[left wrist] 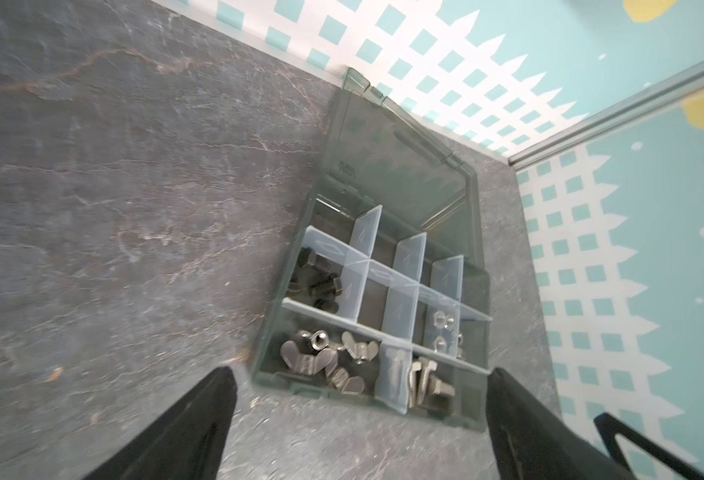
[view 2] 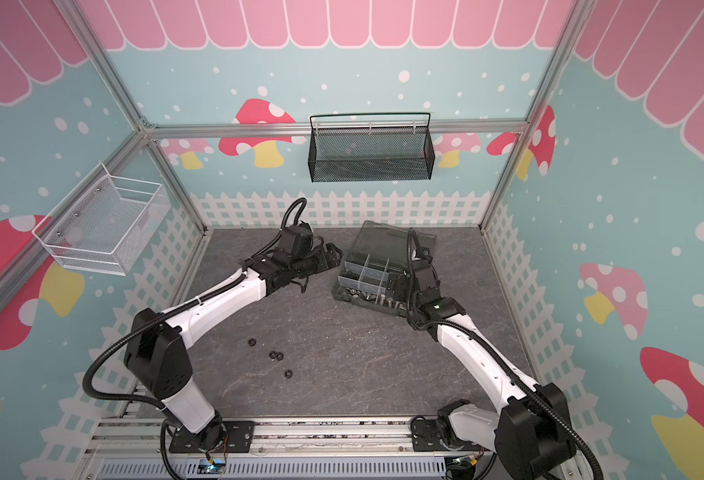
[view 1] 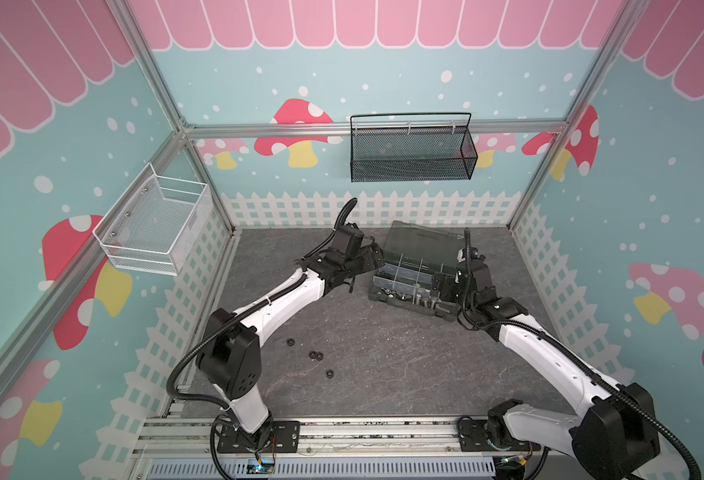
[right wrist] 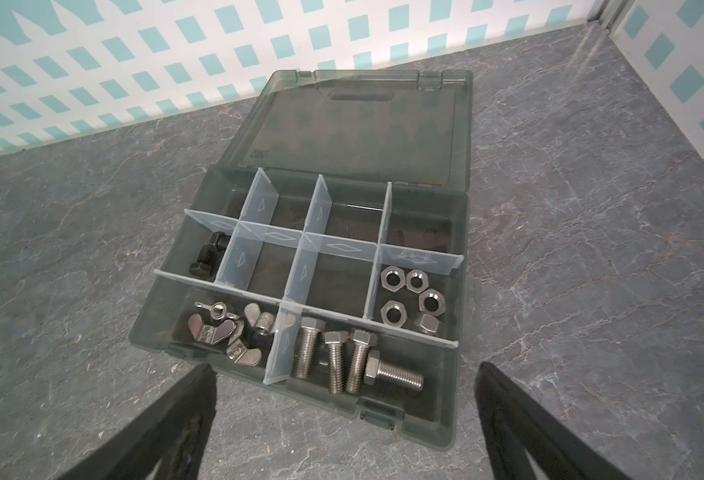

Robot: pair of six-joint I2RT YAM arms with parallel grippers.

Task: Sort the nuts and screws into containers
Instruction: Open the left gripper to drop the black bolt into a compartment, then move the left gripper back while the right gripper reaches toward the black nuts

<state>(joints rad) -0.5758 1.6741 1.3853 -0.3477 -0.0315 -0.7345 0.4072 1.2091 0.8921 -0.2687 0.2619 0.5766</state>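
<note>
The box (right wrist: 462,374) stands open on the table (view 1: 383,374), its lid (right wrist: 362,124) laid back flat. In the row farthest from the lid lie silver screws (right wrist: 354,365) and wing nuts (right wrist: 225,332). Silver nuts (right wrist: 412,295) and black screws (right wrist: 206,257) sit at opposite ends of the middle row. What look like four black nuts (view 1: 316,355) lie on the table, well apart from the box. The left gripper (left wrist: 360,370) hovers at the box's left edge, spread wide and empty. The right gripper (right wrist: 345,368) hangs over the box's right end, equally wide and empty.
</note>
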